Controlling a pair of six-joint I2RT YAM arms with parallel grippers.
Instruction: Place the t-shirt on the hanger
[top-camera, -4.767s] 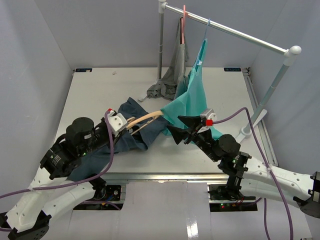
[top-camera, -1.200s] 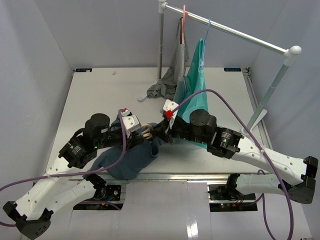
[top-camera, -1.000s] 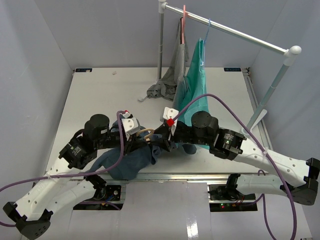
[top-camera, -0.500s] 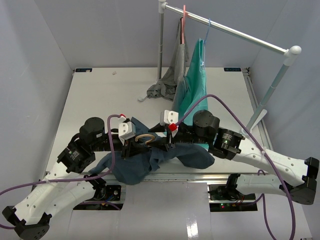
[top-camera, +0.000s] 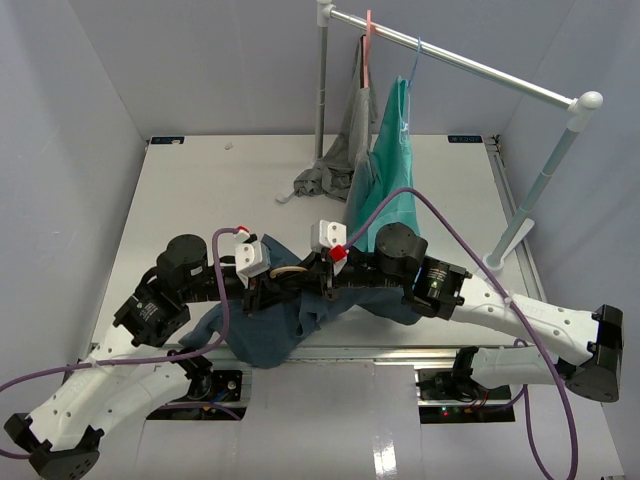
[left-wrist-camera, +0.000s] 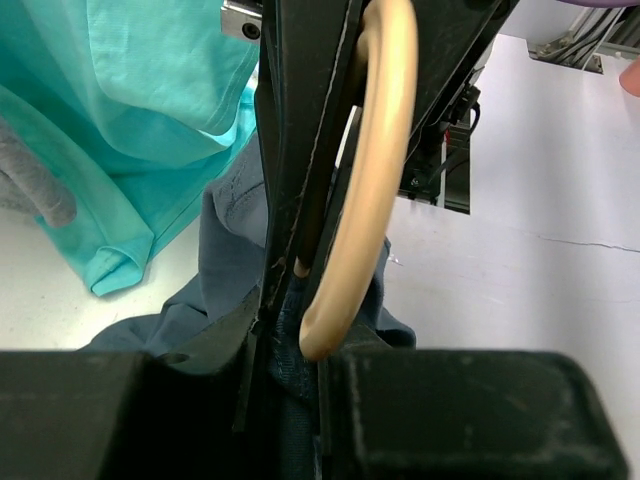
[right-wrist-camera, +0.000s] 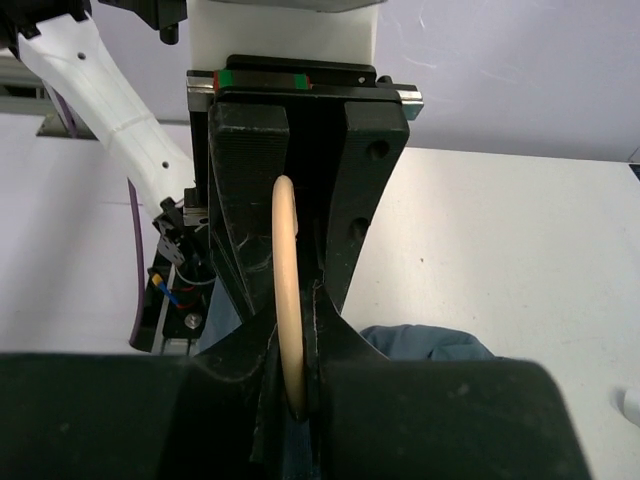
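- Left fingers (right-wrist-camera: 245, 190): closed on the hanger (right-wrist-camera: 284, 260), one finger on each side of its tan curved bar. They are seen end-on from the right wrist.
- Right fingers (right-wrist-camera: 345, 360): pinched shut on the t-shirt's cloth. They face the left pair directly, and the two pairs almost meet tip to tip.
- Hanger: held clear of the table (top-camera: 190, 190) between the two arms, close to the near edge and about midway along it. Only a short tan arc shows from above. The shoulders are hidden by fabric and arms.
- T-shirt (top-camera: 265, 335): bunched in a dark blue heap at the near edge, directly beneath both pairs of fingers. In the left wrist view it touches the hanger's lower end. One fold runs right under the right arm, and the lowest part reaches the table's near edge. Whether any of it is threaded over the hanger cannot be told.
- Teal garment (top-camera: 385, 195): hanging from the rail (top-camera: 470, 65) on a blue hanger (top-camera: 413, 52). Its hem is down on the table right of centre, just beside the t-shirt.
- Grey garment (top-camera: 345, 140): on a pink hanger (top-camera: 368, 40) beside the teal one, its lower end pooled on the table toward the far edge.
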